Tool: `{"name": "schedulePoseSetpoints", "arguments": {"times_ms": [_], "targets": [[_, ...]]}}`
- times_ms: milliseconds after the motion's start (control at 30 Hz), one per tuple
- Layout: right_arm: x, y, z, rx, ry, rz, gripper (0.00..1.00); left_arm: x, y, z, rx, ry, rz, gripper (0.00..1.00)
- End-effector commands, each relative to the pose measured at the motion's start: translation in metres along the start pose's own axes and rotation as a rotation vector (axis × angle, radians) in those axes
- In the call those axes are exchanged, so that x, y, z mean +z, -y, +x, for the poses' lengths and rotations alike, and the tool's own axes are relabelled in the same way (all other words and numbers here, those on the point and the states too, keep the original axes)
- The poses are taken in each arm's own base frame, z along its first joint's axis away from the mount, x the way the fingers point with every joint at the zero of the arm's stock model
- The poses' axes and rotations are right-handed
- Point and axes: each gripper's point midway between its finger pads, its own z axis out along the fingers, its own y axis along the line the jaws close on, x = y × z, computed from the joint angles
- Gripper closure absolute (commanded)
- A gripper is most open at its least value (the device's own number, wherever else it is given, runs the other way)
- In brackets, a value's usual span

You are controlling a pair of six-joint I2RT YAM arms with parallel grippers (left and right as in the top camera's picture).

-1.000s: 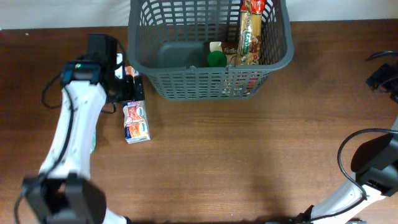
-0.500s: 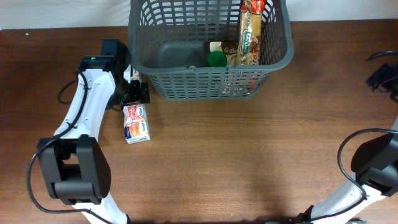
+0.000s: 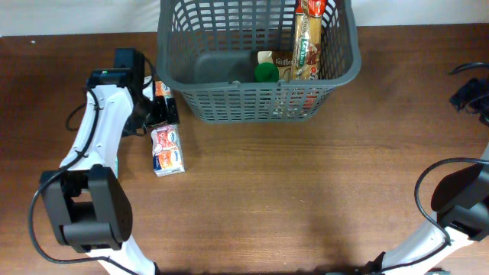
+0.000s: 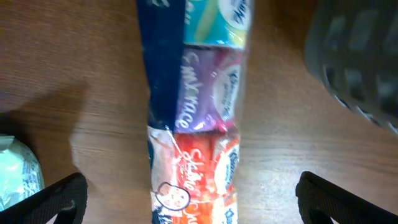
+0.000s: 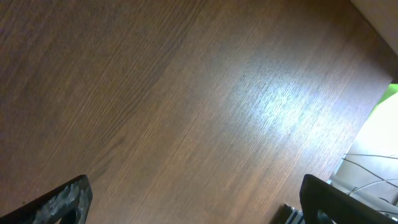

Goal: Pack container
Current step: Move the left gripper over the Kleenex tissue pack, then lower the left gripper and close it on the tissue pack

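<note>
The overhead view is evenly and softly lit, and faint shadows are cast on the table [image 3: 306, 191]. In the left wrist view the wrapped packet [image 4: 199, 112] and the container [image 4: 354, 68] are rendered blurred. In the right wrist view a pale glare is seen on the table.

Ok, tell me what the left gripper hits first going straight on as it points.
Probably the tissue multipack, lying on the table between the open fingers of the left gripper; how far off is unclear.

Overhead is looking straight down on the table [image 3: 252, 206]. Left wrist is looking down closely, sharing pack [image 4: 199, 124] and basket [image 4: 357, 68] with overhead. Right wrist is facing the table closely.
</note>
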Motion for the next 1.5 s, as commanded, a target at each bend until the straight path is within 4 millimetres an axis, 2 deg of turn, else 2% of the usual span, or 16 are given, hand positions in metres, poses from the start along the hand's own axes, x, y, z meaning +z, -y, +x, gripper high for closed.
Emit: {"name": "schedulePoseSetpoints", "arguments": {"times_ms": [0,467,900,1467], "targets": [[0.003,0.001,0.0,0.018,-0.005,0.005,0.01,0.003,-0.002,-0.003,-0.043,-0.006,0.023,0.01],[0.003,0.001,0.0,0.018,-0.005,0.005,0.01,0.007,-0.006,-0.009,-0.132,0.012,0.0,0.01],[0.003,0.001,0.0,0.018,-0.005,0.005,0.01,0.048,-0.01,0.002,-0.146,-0.098,-0.026,0.01],[0.003,0.001,0.0,0.018,-0.005,0.005,0.01,0.057,-0.005,-0.001,-0.133,-0.092,-0.023,0.01]]}}
